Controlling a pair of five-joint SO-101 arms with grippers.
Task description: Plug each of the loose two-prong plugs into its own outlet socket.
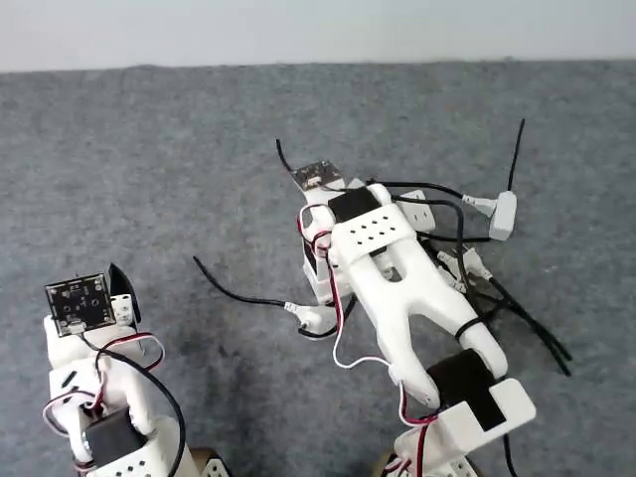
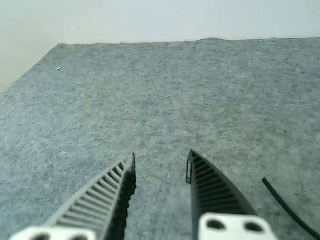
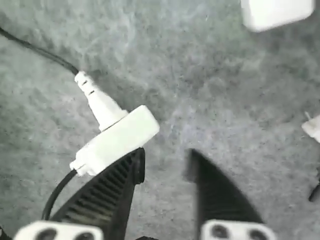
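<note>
Right wrist view shows the right fingers (image 3: 115,190) spread and holding nothing, low over the grey surface (image 3: 210,85). One fingertip is just beside a white socket (image 3: 125,135) that lies flat with a white plug (image 3: 97,102) joined to one end, its black cord (image 3: 35,50) trailing away. A white block (image 3: 272,12) lies well apart. In the high view the joined pair lies mid-surface, just left of the right arm (image 1: 397,268). A second socket (image 1: 503,214) lies far right among tangled cords. The left fingers (image 2: 107,192) are also spread and empty, over bare surface at the near left.
</note>
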